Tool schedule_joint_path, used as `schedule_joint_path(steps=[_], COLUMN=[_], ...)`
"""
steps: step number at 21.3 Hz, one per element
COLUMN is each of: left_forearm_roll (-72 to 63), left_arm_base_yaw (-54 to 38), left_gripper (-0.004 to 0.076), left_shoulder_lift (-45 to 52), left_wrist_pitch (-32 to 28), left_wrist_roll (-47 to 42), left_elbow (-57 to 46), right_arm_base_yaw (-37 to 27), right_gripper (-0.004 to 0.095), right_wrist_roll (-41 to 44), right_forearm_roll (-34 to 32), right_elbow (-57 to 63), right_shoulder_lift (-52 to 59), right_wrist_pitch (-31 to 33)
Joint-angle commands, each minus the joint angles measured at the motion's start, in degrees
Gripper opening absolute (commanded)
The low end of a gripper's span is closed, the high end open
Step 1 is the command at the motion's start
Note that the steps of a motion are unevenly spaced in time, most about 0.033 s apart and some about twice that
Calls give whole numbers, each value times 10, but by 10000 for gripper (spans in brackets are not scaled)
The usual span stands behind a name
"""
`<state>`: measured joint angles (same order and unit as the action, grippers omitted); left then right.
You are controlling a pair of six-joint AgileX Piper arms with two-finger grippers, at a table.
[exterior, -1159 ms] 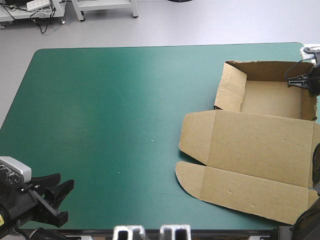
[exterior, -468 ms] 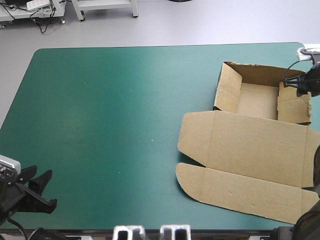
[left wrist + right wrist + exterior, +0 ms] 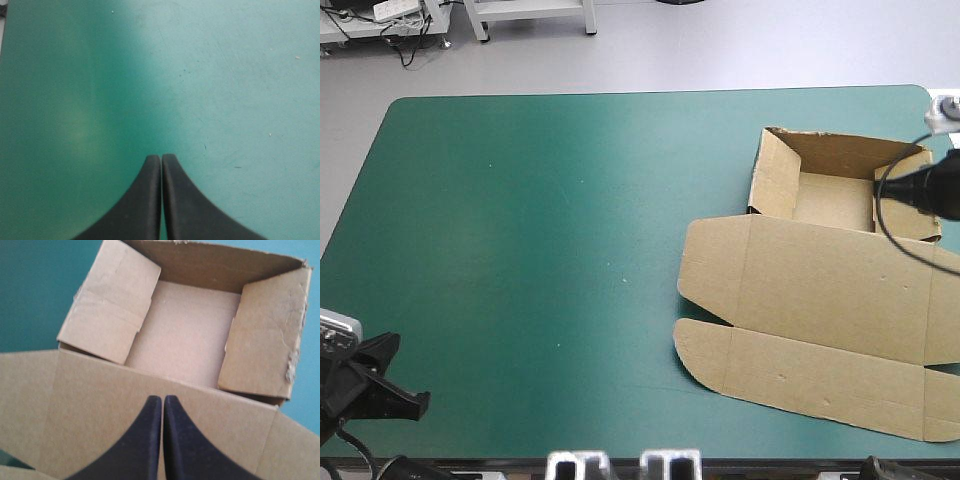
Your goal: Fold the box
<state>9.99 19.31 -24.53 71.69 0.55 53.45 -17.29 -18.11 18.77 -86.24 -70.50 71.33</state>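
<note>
The brown box point(image 3: 820, 290) lies at the table's right side as an open tray point(image 3: 835, 197) with its lid flat toward the front edge. In the right wrist view the tray's floor point(image 3: 182, 335) shows between two side walls point(image 3: 107, 310) that lean inward, with the back wall upright. My right gripper point(image 3: 162, 400) is shut and empty, hovering over the lid point(image 3: 125, 405) just short of the tray's front wall. In the high view it point(image 3: 885, 190) reaches in from the right edge. My left gripper point(image 3: 161, 158) is shut over bare teal-green cover, at the front left corner point(image 3: 390, 378).
The lid's side flap point(image 3: 710, 270) and rounded front flap point(image 3: 790, 375) lie flat on the cover, the front flap close to the table's front edge. The lid runs out to the table's right edge.
The right gripper moved in from the right edge over the tray, and the tray's right wall folded inward. The left gripper drew back toward the front left corner.
</note>
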Motion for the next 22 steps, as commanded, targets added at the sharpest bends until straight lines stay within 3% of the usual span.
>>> schedule_joint_path(steps=[1,5,10,14,22], left_forearm_roll=[-41,-134,-179,-178,-178], left_arm_base_yaw=[1,1,1,1,1], left_gripper=[-8,-8,-8,-8,-10], left_shoulder_lift=[-7,18,86,123,124], left_wrist_pitch=[-35,-115,-135,-133,-133], left_wrist_roll=[16,76,91,92,94], left_elbow=[-39,-160,-238,-241,-241], right_arm_base_yaw=[-1,-1,-1,-1,-1], right_gripper=[-7,-7,-8,-8,-8], right_wrist_roll=[-26,-102,-142,-158,-160], right_forearm_roll=[-22,18,61,73,69], right_elbow=[107,310,495,562,560], right_shoulder_lift=[97,222,345,416,489], right_wrist_pitch=[4,-66,-123,-146,-149])
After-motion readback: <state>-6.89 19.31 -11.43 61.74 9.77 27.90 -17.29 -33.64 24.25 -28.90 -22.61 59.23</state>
